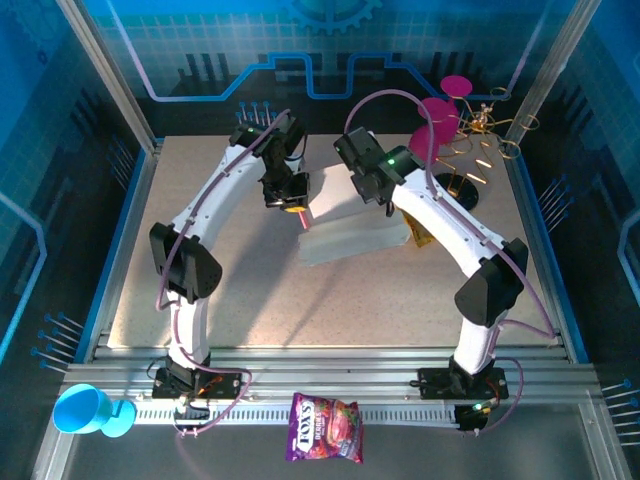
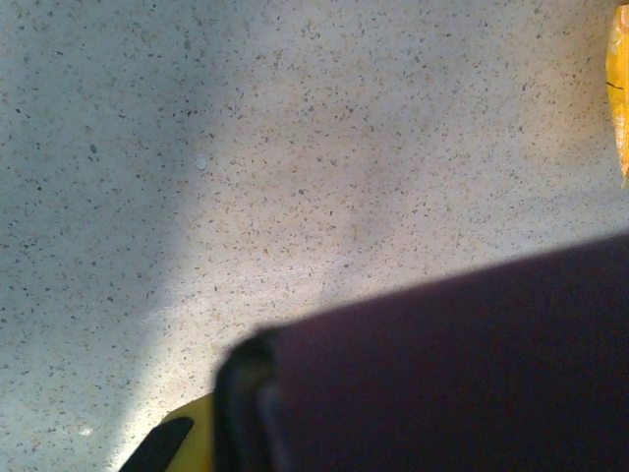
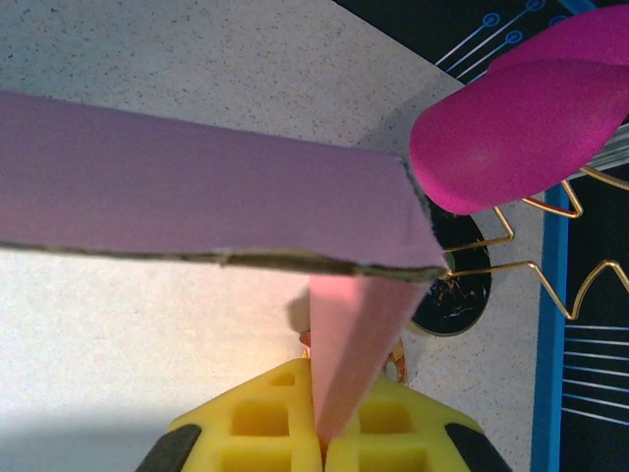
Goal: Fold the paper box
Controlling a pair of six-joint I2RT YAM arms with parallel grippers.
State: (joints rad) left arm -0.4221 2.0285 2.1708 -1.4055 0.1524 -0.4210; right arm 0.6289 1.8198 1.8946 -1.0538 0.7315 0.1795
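Flaps of the pink, whitish-lined paper box (image 1: pixel 355 235) are pinched by left gripper (image 1: pixel 297 209) and right gripper (image 3: pixel 322 438).

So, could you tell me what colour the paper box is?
Pink paper box, clearest in the right wrist view.

Matt cardboard paper box (image 3: pixel 197 187), speckled matt table (image 2: pixel 295 147)

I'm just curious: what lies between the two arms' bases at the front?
A purple snack bag, roughly midway between the left base and right base, as the top view shows.
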